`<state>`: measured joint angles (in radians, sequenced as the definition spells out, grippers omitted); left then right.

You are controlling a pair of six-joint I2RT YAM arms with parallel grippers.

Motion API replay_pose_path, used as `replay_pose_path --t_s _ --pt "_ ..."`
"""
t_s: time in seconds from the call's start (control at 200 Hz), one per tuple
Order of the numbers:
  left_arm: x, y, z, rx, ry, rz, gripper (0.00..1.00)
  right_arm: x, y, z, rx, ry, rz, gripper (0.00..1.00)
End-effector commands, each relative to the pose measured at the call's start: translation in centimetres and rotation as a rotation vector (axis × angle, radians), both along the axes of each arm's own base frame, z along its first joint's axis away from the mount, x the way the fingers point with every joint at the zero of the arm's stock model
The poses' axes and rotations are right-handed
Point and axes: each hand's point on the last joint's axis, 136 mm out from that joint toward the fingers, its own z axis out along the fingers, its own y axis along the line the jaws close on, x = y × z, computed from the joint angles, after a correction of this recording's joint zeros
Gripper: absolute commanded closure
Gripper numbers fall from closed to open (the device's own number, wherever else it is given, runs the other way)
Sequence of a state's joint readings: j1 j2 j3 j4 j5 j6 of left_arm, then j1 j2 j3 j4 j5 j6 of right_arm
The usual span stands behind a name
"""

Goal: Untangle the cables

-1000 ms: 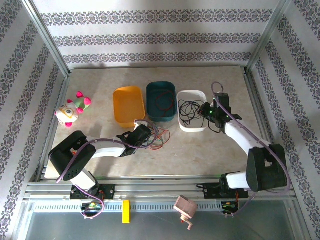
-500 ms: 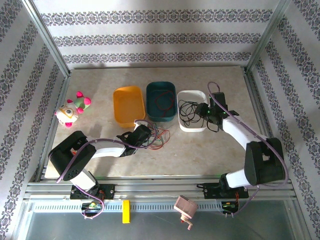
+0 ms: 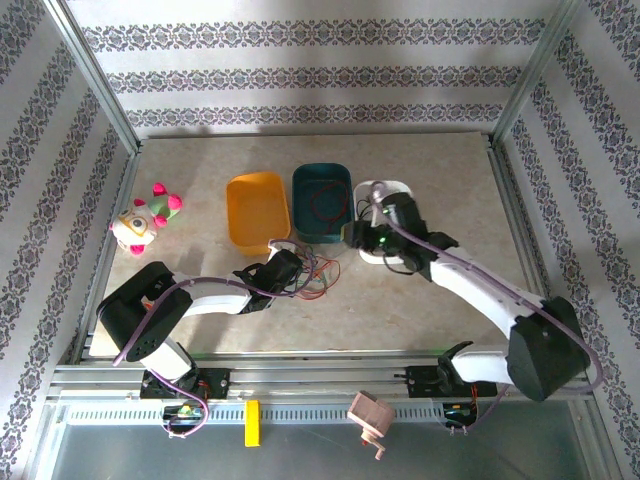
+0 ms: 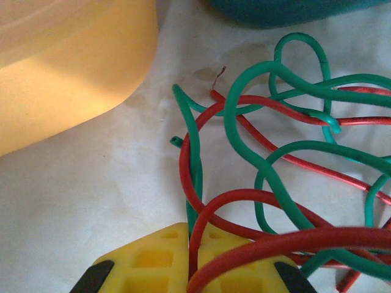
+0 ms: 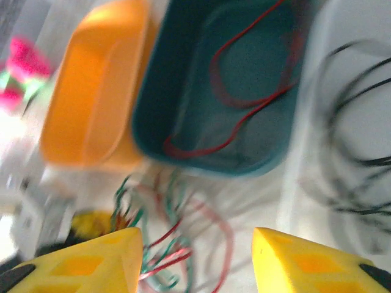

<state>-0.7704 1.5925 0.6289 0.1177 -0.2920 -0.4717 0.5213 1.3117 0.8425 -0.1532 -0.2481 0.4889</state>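
Cables (image 4: 196, 171) lay tangled; left gripper (image 4: 193, 237) clamped them, right gripper (image 5: 195, 244) gaped empty and needed one strand, drawn slowly.

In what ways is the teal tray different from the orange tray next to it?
The teal tray holds a loop of red cable; the orange tray looks empty. The teal tray stands a little farther back than the orange tray, on its right. Both are open, rounded rectangular trays of similar size, side by side.

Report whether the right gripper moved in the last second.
Yes. The right gripper swung left across the white plastic tray, toward the teal plastic tray.
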Motion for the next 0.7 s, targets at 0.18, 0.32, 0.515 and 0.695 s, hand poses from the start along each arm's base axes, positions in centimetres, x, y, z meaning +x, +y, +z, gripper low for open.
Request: replay_pose_path --t_s 0.18,0.32,0.515,0.695 --pt "0.4 0.0 0.6 -0.007 -0.021 0.003 1.0 -2.9 5.5 -5.1 -0.013 0.18 0.2 0.48" --pt "0.3 0.1 0.6 -0.008 -0.024 0.005 1.0 -2.3 5.4 -6.3 -0.053 0.193 0.162 0.48" --pt "0.3 0.0 0.5 -0.004 -0.018 0.003 1.0 -2.5 6.4 -7.2 -0.061 0.217 0.176 0.47" --pt "0.3 0.2 0.6 -0.004 -0.022 0.008 1.0 -3.0 6.0 -8.1 -0.103 0.229 0.166 0.47"
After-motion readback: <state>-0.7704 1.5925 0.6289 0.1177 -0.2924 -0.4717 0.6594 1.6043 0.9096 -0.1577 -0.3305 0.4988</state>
